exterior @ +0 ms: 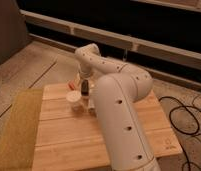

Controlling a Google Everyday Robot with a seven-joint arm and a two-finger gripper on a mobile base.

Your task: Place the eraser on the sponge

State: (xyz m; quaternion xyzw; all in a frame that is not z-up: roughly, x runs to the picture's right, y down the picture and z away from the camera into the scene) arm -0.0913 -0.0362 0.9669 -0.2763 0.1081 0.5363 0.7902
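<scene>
A small reddish block [71, 86] lies at the far left of the table [69, 140]; whether it is the eraser cannot be told. Beside it stand a round white cup [73, 98] and a dark, bottle-shaped item [85, 89]. The gripper [84, 83] hangs directly above them on the smooth white arm [116, 110]; it is part open, and its hold cannot be told. The table is pale wooden planks. A coarse yellow-green mat [14, 127] borders its left side.

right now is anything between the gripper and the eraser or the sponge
Can't tell. The gripper hangs over a small cluster beside a white cup on the table; eraser and sponge aren't distinguishable.
</scene>
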